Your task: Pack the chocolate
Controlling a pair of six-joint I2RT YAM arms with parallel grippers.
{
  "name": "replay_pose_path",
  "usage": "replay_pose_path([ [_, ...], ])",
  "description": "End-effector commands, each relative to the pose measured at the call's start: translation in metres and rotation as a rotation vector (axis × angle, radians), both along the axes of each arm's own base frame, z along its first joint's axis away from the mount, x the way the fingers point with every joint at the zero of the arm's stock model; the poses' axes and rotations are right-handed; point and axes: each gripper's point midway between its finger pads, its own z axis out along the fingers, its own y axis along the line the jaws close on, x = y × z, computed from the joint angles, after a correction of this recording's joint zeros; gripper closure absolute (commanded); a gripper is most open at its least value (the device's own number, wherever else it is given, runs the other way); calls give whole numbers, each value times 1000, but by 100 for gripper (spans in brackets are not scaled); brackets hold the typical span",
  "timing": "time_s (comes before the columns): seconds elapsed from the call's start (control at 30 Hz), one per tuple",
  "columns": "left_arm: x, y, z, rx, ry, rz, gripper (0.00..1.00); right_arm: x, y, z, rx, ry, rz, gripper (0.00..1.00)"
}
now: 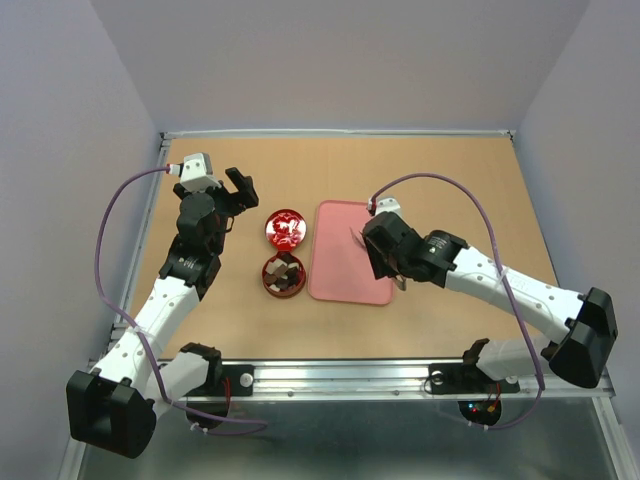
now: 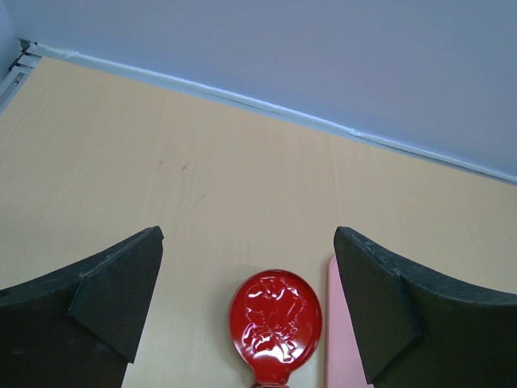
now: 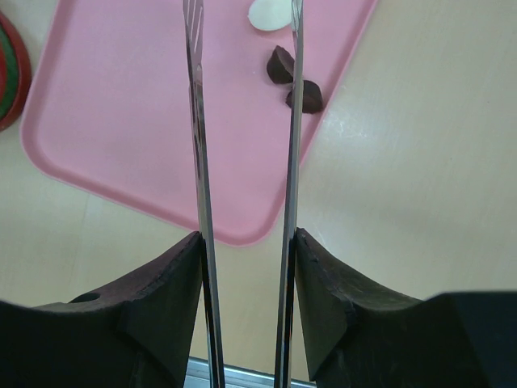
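Note:
A round red tin (image 1: 267,283) holds several dark and cream chocolates (image 1: 284,271). Its embossed red lid (image 1: 285,229) lies just behind it and also shows in the left wrist view (image 2: 275,323). The pink tray (image 1: 340,272) lies to the right of the tin. In the right wrist view the tray (image 3: 121,97) carries one cream chocolate (image 3: 271,12) and two dark ones (image 3: 280,65) near its edge. My right gripper (image 3: 246,238) is shut on metal tongs (image 3: 198,121); their blades stand apart over the tray with nothing between them. My left gripper (image 2: 248,238) is open and empty in the air to the left of the lid.
The tan table has a raised rim (image 1: 340,131) at the back and a metal rail (image 1: 340,375) at the front. Grey walls close in the sides. The right arm (image 1: 500,285) stretches across the right half of the table.

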Motion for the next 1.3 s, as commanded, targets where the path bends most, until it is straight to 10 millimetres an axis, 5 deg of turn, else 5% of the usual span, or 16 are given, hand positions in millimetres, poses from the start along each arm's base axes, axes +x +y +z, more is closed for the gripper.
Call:
replay_pose_path([
  [0.0,-1,-2,35,-21,-88,-8,1,5,-18,-3,-20,-13,-70,48],
  [0.77,1,-3,32,-15,-82,-8,1,31,-10,-23,-10,40,-38,47],
  [1.27,1,-2,30,-13,-78,-2,1,18,-10,-36,19,114,-31,51],
])
